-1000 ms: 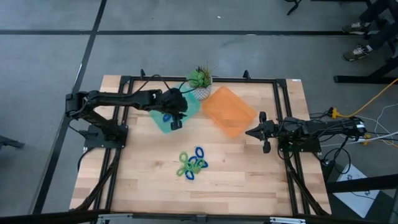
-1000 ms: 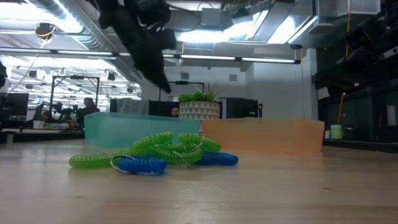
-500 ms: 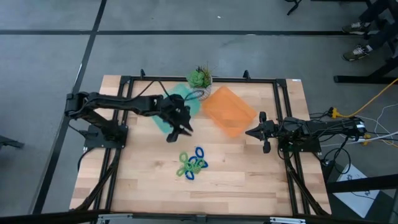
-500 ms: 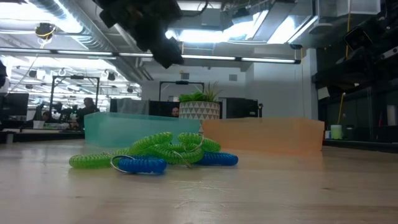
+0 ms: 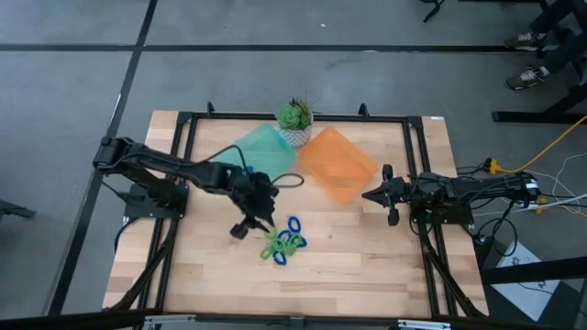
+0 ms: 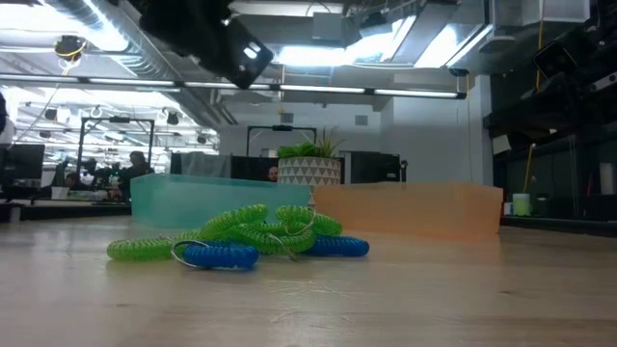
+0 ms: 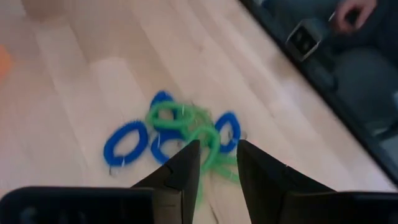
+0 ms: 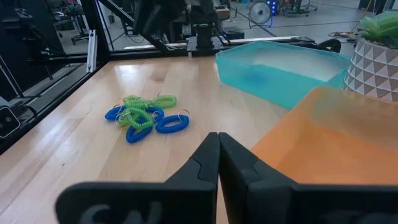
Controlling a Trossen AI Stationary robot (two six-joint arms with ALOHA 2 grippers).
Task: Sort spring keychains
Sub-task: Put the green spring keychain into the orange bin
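Note:
The spring keychains (image 5: 282, 240), several blue and green coils tangled in one pile, lie on the wooden table near its middle, and they also show in the low view (image 6: 241, 241) and the right wrist view (image 8: 146, 116). My left gripper (image 5: 253, 225) hangs open just left of the pile and above it. In its wrist view the open fingers (image 7: 217, 158) frame the keychains (image 7: 180, 134) below and touch nothing. My right gripper (image 5: 381, 194) waits shut at the table's right side, beside the orange tray; its fingertips (image 8: 217, 146) are closed together.
A teal tray (image 5: 261, 147) and an orange tray (image 5: 337, 163) sit side by side toward the far edge, with a potted plant (image 5: 294, 117) behind them. A black frame (image 5: 183, 119) borders the table. Bare wood lies on the near side of the pile.
My left gripper has swung from over the teal tray toward the table's near edge and now hangs beside the keychain pile, still open. The pile and the right arm have stayed still.

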